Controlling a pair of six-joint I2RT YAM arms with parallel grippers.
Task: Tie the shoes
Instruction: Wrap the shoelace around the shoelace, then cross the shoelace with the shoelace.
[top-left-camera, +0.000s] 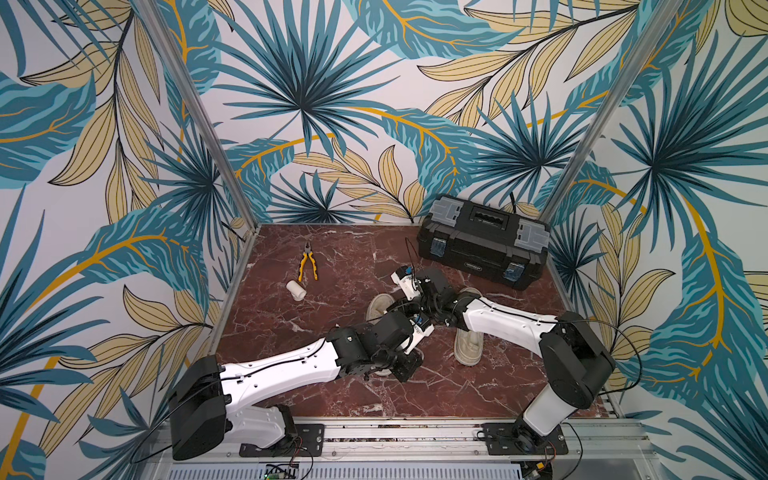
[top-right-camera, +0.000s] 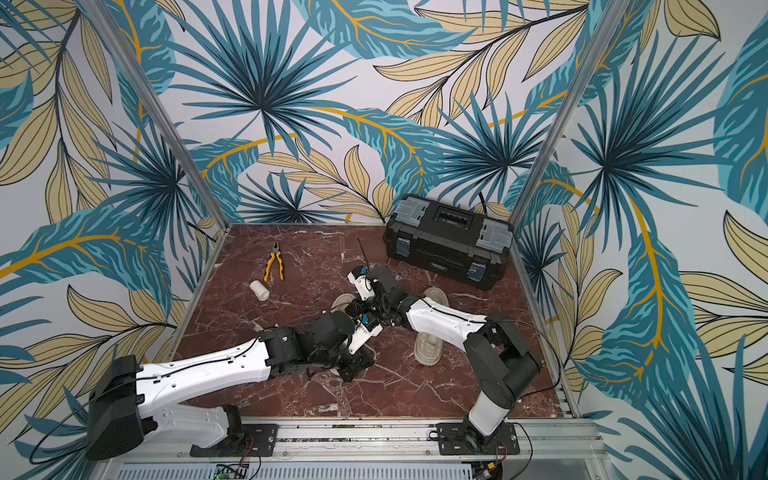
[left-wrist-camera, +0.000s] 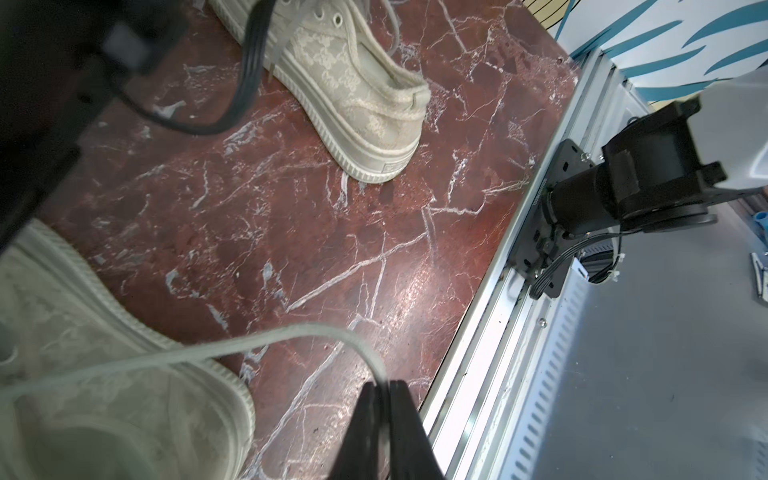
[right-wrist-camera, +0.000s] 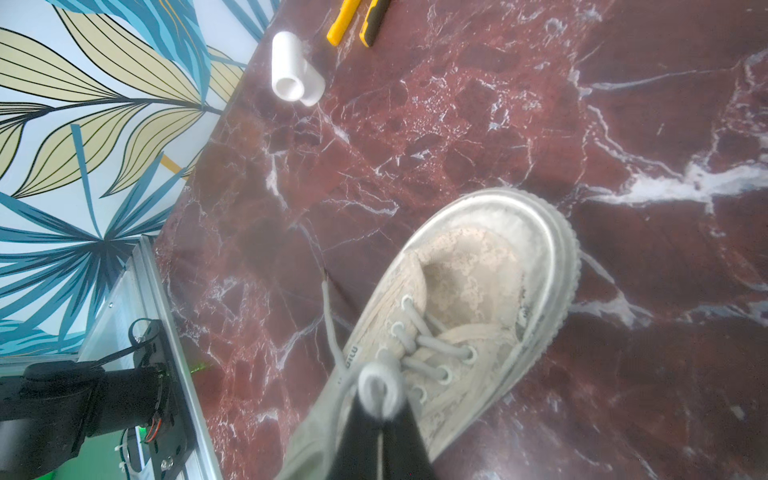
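We see the main danger in the grips. The right fingers (right-wrist-camera: 380, 409) are pressed together on a small loop of lace (right-wrist-camera: 380, 386) just above the eyelets of the first shoe (right-wrist-camera: 478, 291), and a sideways tug could pop that loop free. The left fingers (left-wrist-camera: 383, 390) stand almost together, with a strand of lace (left-wrist-camera: 249, 345) running into the thin gap between them. If that gap widens, the strand drops. Nothing pins this shoe to the desk (top-left-camera: 291, 353), so a hard pull may drag it.

Both arms stretch low towards mid-desk. Their wrists cross closely over this shoe, leaving only its toe (top-left-camera: 376, 306) and slivers of its heel end showing from above, and they could knock each other. The right forearm passes over the second shoe (top-left-camera: 468, 347), which lies near the first.
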